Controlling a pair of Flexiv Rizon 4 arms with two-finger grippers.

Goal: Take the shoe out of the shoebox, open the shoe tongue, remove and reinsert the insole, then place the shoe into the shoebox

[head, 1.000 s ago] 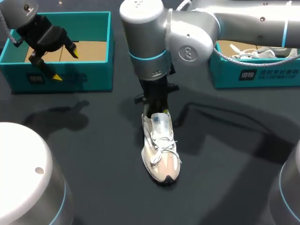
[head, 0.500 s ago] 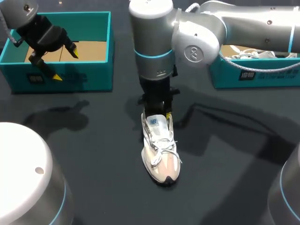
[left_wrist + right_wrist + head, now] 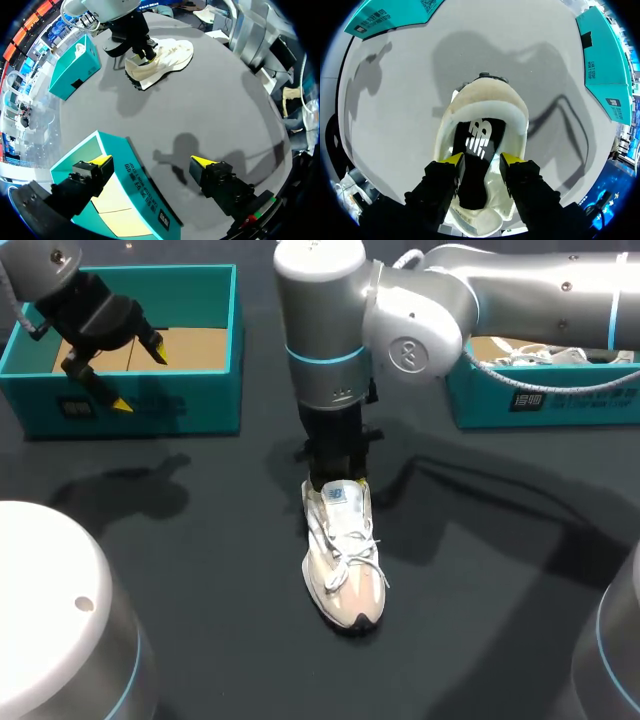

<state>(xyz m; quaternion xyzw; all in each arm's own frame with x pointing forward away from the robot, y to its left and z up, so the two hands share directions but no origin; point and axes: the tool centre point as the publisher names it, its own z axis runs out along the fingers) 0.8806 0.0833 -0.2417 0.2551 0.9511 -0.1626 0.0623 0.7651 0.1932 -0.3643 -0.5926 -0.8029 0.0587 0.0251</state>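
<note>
A cream sneaker [image 3: 345,565] with white laces lies on the dark table, toe toward me. My right gripper [image 3: 337,478] stands straight down over its heel end. In the right wrist view that gripper [image 3: 482,160] is open, its yellow tips just above the shoe's mouth [image 3: 487,100], and the black insole [image 3: 477,137] shows between them with nothing pinched. My left gripper [image 3: 140,378] hangs open over the front wall of the left teal shoebox [image 3: 238,340]. The left wrist view has the box wall [image 3: 135,175] under the gripper [image 3: 152,161] and the sneaker [image 3: 165,57] far ahead.
A second teal box [image 3: 550,400] at the back right holds white laces and paper [image 3: 540,352]. The right arm's thick links reach across from the right above the table's far half. The left box shows a brown cardboard floor [image 3: 195,345].
My right gripper has opened from nearly shut and shifted slightly right over the shoe's heel. The shoe's tongue lies a little flatter. The left arm has not moved.
</note>
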